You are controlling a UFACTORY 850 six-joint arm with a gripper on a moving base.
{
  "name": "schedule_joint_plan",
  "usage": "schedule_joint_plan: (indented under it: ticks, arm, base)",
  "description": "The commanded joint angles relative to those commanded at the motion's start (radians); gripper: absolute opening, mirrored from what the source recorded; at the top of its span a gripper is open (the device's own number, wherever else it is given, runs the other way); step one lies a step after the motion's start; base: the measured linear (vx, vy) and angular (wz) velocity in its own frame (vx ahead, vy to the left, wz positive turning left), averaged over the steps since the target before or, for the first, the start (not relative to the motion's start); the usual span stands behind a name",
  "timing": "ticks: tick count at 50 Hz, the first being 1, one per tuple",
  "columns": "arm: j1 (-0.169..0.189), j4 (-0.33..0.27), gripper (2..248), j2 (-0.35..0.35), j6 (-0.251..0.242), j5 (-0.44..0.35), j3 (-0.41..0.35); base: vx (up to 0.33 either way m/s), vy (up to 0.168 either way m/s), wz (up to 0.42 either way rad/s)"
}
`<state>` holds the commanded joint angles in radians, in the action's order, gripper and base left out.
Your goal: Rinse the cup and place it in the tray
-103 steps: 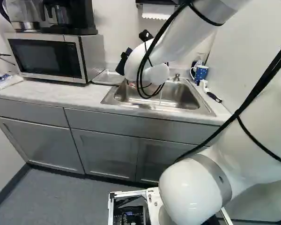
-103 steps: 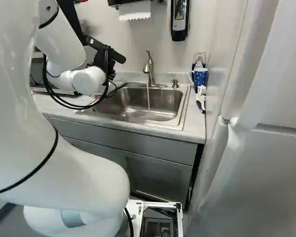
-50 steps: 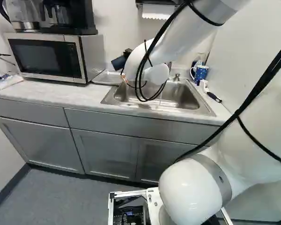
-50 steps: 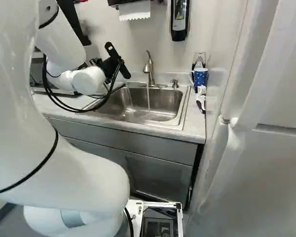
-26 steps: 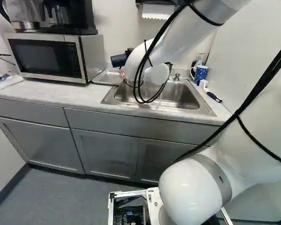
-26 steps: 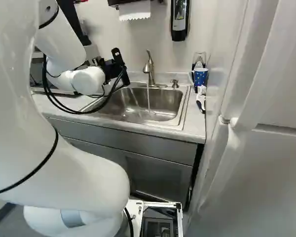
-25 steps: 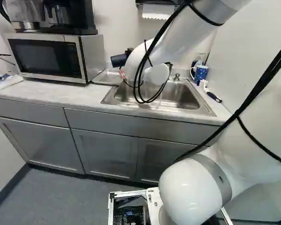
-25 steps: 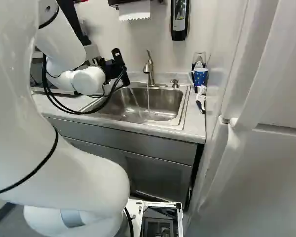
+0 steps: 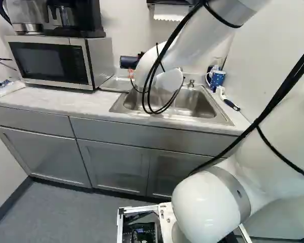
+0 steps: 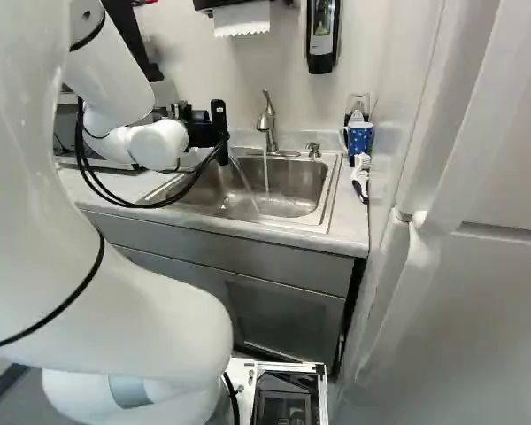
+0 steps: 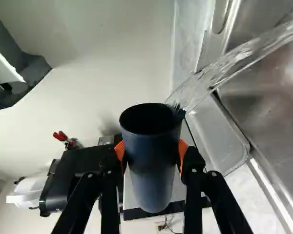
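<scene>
In the right base view my black gripper point(image 10: 219, 122) is up over the sink's left side, its fingertips hidden. In the wrist view the gripper point(image 11: 152, 152) is shut on the dark blue cup point(image 11: 151, 170), an orange pad against each side. The cup is tilted, and water point(image 11: 234, 61) streams from its rim into the sink point(image 10: 328, 190). The tray point(image 11: 219, 141), a shallow silver one, lies beyond the cup, left of the basin in the left base view. Water runs from the faucet point(image 10: 266, 122), to the right of the gripper.
A microwave point(image 9: 50, 62) with a coffee maker point(image 9: 73, 20) on top stands left of the tray. Right of the sink are a blue patterned mug point(image 10: 359, 137) and a brush point(image 10: 361, 177). A soap dispenser point(image 10: 322, 35) hangs on the wall.
The gripper has turned with the cup in it, and a thicker stream now pours out in the right base view. The rest of the arm looks nearly still; the base has stayed put.
</scene>
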<state>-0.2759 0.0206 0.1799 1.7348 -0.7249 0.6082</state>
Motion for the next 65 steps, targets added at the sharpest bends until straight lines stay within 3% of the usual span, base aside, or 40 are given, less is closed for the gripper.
schedule_joint_plan:
  ticks: [43,65]
  arm:
    - [0.000,0.000,122,0.000,0.452,0.000,0.000]
    - [0.000,0.000,122,0.000,0.452,0.000,0.000]
  base:
    - [0.000,0.000,0.000]
    - [0.000,0.000,0.000]
